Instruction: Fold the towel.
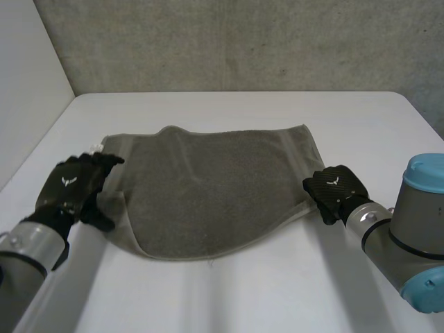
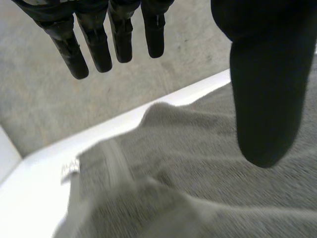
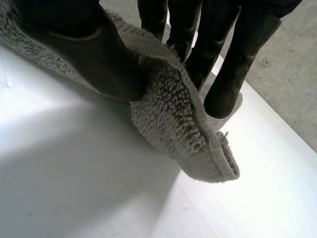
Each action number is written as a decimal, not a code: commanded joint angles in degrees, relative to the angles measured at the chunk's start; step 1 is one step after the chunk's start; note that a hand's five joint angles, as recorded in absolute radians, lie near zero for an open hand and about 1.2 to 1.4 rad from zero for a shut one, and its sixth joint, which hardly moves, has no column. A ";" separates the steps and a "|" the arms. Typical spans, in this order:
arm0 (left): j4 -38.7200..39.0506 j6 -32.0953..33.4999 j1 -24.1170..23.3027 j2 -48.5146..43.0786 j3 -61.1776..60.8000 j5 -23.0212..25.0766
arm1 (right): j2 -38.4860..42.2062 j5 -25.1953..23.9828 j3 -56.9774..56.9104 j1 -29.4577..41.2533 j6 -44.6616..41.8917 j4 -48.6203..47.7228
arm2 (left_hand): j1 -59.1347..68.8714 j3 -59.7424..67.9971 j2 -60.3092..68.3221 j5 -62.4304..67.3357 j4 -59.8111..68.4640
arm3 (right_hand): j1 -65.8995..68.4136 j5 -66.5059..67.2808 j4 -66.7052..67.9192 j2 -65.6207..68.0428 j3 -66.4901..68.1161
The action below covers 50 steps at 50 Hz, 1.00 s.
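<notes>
Left hand [image 1: 73, 186]: matte black, small white emblem on its back, lower left of frame.
Right hand [image 1: 335, 191]: black, same emblem.
Left arm [image 1: 31, 246]: grey cylinder.
Right arm [image 1: 399, 239]: grey joint, light-blue cap [image 1: 424, 172].

White table [image 1: 229, 291]: surface bare along its near and far parts. One grey towel [image 1: 215, 184] lies directly on it, spread across the middle, mostly flat. Near edge curves; left side is rumpled. Small white label [image 1: 95, 147] at the far left corner.
</notes>
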 commanded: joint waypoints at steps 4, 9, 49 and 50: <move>-11.61 5.06 -2.04 -13.06 18.47 0.76 | -0.01 -0.91 1.50 0.11 -0.09 -1.11 | 12.32 12.32 12.27 12.16 12.38 | 3.63 3.17 3.30 4.27 3.93; -23.47 14.88 -2.48 -23.25 30.59 0.24 | 0.17 -1.18 1.59 0.11 -0.17 -1.11 | 12.17 12.17 12.12 12.01 12.23 | 3.63 3.17 3.30 4.27 3.93; -38.10 32.76 -2.48 -37.70 47.95 -6.45 | 1.31 -1.18 1.59 0.20 -0.52 -1.20 | 15.68 15.68 15.63 15.52 15.74 | 3.63 3.17 3.30 4.27 3.93; -38.19 32.76 -2.48 -37.70 47.68 -6.45 | 1.31 -1.27 1.59 0.20 -0.52 -1.20 | 17.53 17.53 17.49 17.37 17.59 | 3.63 3.17 3.30 4.27 3.93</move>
